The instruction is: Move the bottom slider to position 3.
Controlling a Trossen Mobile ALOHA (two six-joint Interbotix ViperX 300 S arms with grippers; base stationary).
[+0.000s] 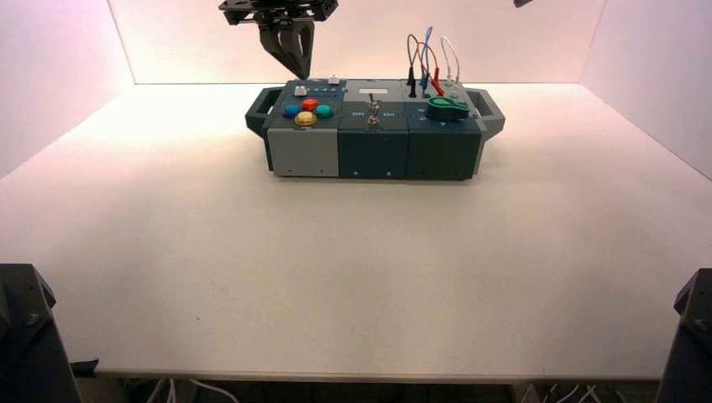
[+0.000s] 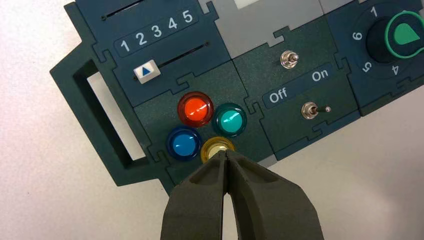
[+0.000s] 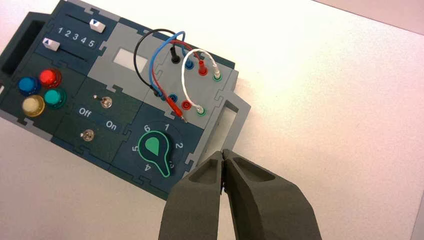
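Near the box's left side, your clenched left claw (image 1: 304, 76) hung apart from the bottom slider (image 2: 147, 71), blocky, white, blue-triangled, at 1 beside the buttons (image 2: 195, 109). Your right claw (image 3: 224, 152), clenched, waited farther right.

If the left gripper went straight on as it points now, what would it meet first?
Probably the box's button group, perhaps the yellow button its closed tips overlap. The left gripper seems above the box; its height is unclear.

Lab-like booth, pale walls (image 1: 369, 42).
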